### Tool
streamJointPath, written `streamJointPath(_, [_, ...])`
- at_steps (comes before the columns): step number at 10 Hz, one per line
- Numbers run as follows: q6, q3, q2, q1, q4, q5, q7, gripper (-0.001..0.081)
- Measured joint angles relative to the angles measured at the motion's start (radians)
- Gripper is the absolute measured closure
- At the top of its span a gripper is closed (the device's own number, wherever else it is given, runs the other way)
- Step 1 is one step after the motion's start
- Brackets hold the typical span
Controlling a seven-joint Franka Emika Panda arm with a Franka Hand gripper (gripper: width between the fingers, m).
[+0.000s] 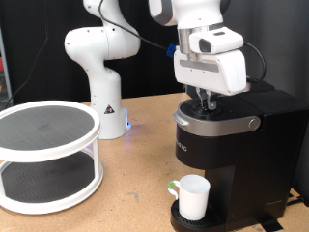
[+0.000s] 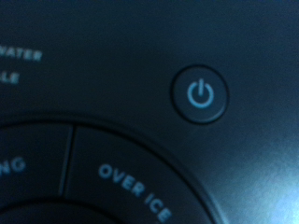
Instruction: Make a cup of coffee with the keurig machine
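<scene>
A white two-tier round rack with dark mesh shelves stands on the wooden table at the exterior view's left. Dark curtain backdrop behind. A small blue light glows on the right side of the robot arm's base.

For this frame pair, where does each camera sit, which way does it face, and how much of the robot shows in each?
Exterior view: off the arm, above the wooden table, facing slightly down at the keurig machine with the cup on its drip tray and a white two-tier rack at this view's left; the arm and gripper show, lowered onto the machine's top.
Wrist view: on the hand, pointing at the machine's top panel close up: a lit blue power button, "OVER ICE" lettering; no fingers show.
Shared: only the keurig machine's top.
</scene>
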Motion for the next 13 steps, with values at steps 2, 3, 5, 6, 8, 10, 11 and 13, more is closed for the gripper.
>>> streamJointPath(2, [0.007,0.001,-0.003,0.000,-0.005,-0.001,0.000,0.0804])
streamJointPath(3, [0.007,0.001,-0.003,0.000,-0.005,-0.002,0.000,0.0804])
streamJointPath(5, [0.001,0.002,-0.003,0.000,-0.004,-0.011,0.002,0.0804])
streamJointPath(6, [-0.027,0.002,-0.001,-0.001,0.004,-0.016,0.004,0.0804])
streamJointPath(8, [-0.104,0.000,0.013,-0.003,0.035,-0.030,0.021,0.0804])
streamJointPath(10, [-0.176,-0.003,0.042,-0.005,0.081,-0.036,0.042,0.0804])
streamJointPath(11, [-0.209,-0.004,0.056,-0.006,0.104,-0.036,0.056,0.0804])
streamJointPath(13, [-0.255,-0.005,0.077,-0.007,0.136,-0.040,0.075,0.0804])
